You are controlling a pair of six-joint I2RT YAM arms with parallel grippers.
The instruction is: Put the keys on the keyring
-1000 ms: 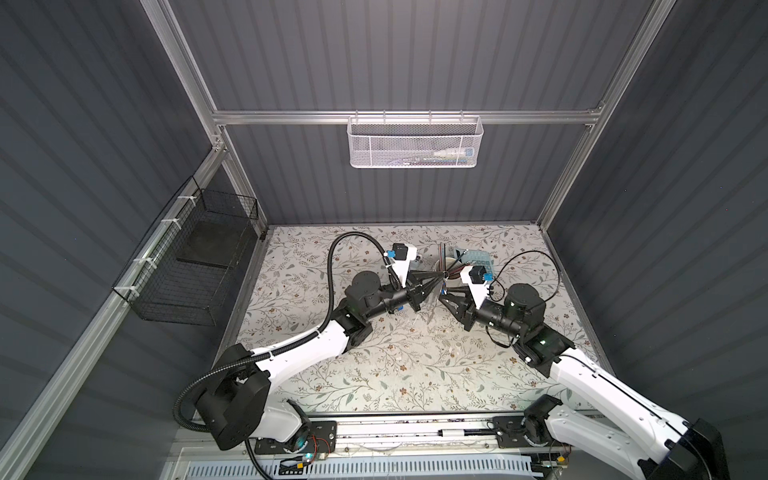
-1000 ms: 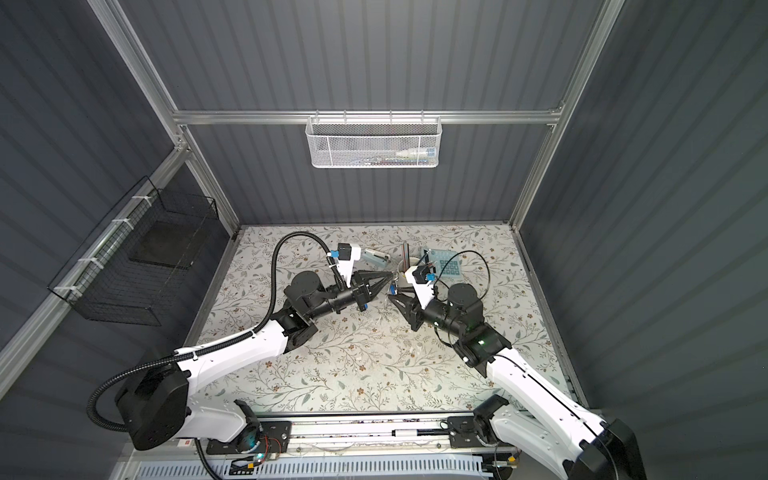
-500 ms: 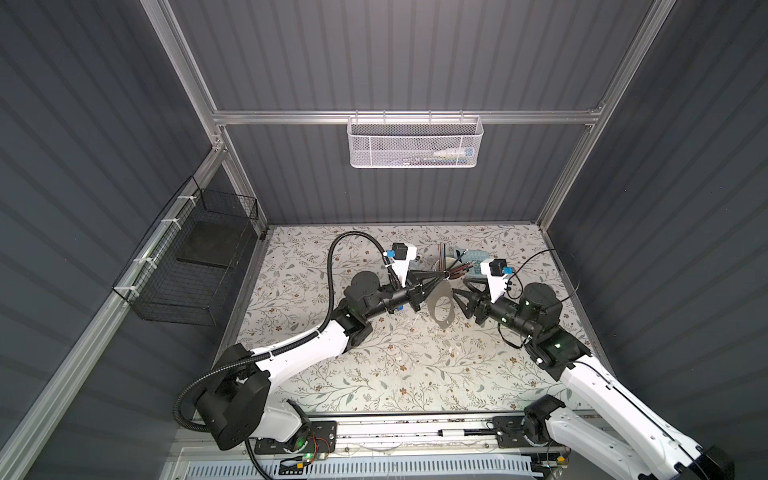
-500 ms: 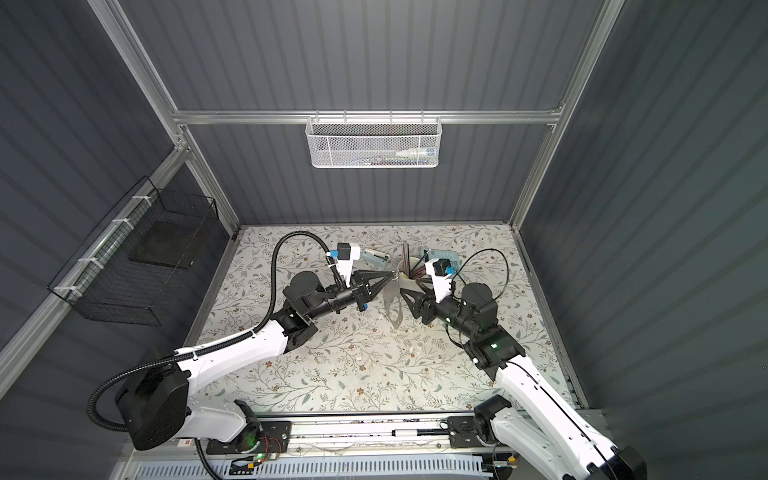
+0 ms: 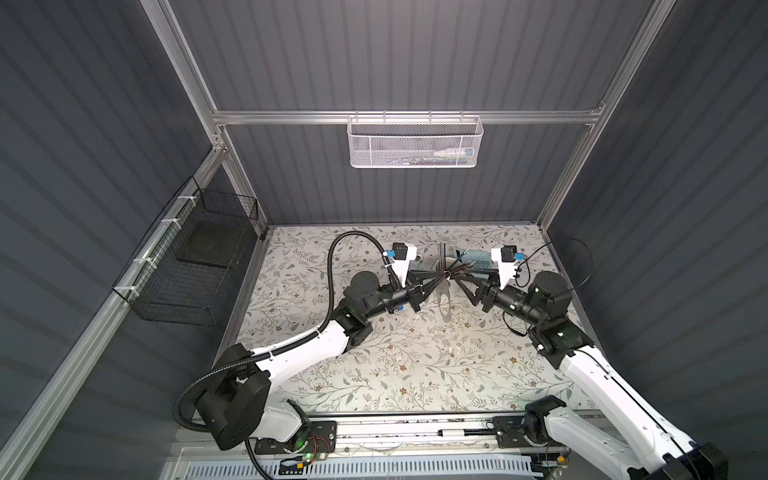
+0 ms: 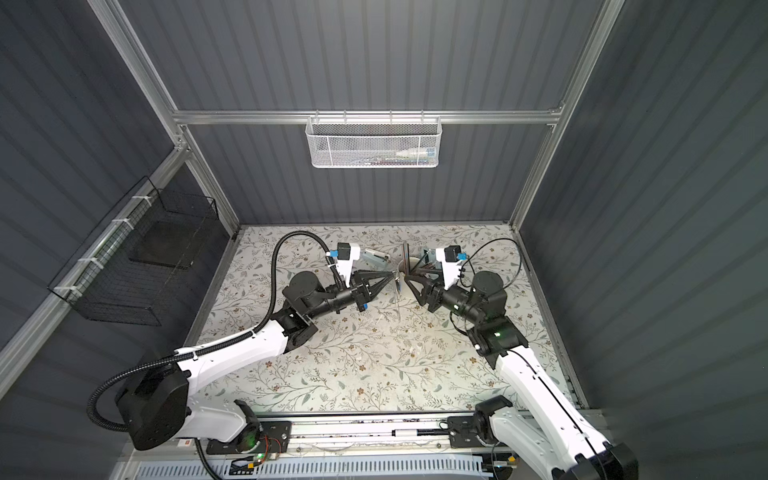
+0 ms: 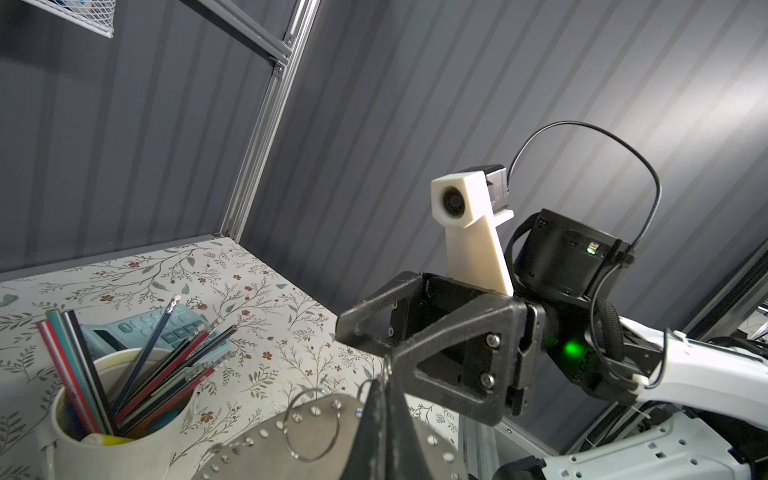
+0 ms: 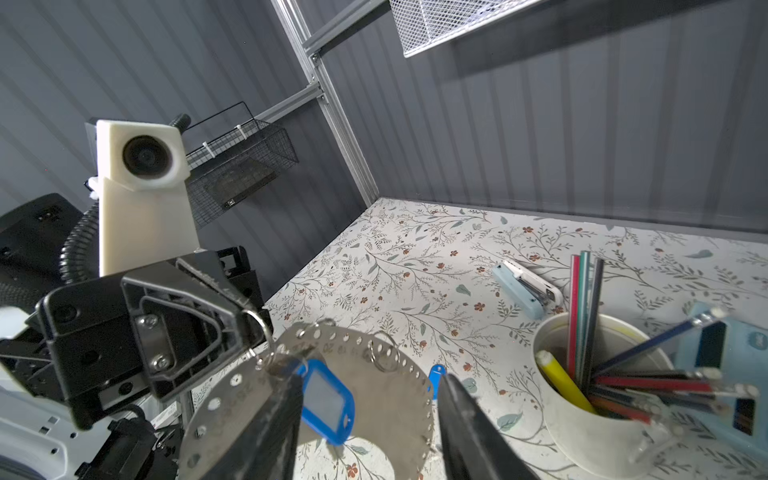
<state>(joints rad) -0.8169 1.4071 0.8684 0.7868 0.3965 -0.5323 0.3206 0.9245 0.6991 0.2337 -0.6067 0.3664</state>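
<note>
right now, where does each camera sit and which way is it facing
Top views: overhead stereo pair looking down on the table; both arms show whole, left pincer and right pincer nearly meeting.
Left wrist: on the left arm, facing the right pincer and pencil cup; own shut fingers in front.
Right wrist: on the right arm, facing the left pincer, keyring and stapler; own open fingers in front.
Shared: both wrist views catch the keyring and pencil cup.

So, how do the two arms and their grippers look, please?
The left arm and right arm have white shells and black joints. The left carries a ribbed black hose; the right, a thin black cable. The left gripper and right gripper have black triangular open-frame fingers and white camera mounts.
</note>
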